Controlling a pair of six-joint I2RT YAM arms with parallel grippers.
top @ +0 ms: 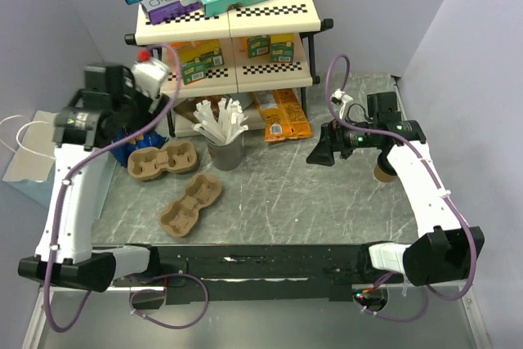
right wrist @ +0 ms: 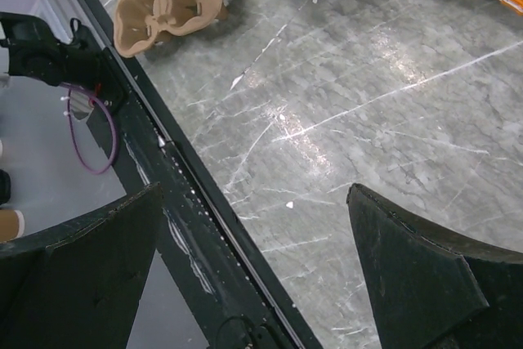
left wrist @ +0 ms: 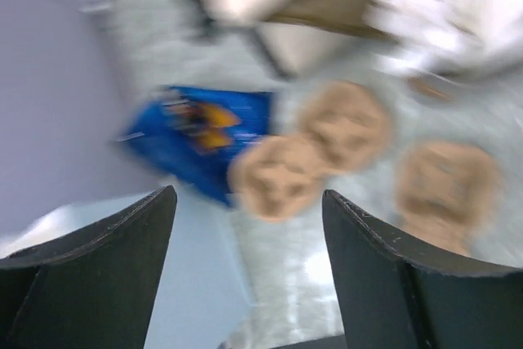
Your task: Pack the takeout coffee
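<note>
Left gripper (left wrist: pixel 247 194): jaws spread, nothing between them, raised near the shelf (top: pixel 229 18).
Right gripper (right wrist: pixel 253 190): jaws wide apart, empty, above the table (top: pixel 286 194).
Takeout coffee (top: pixel 382 172): on the table's right side, partly hidden behind the right arm.

Tan paper cup (top: pixel 382 173), right side of table (top: pixel 286 202), mostly hidden behind right arm (top: pixel 417 177).
</note>
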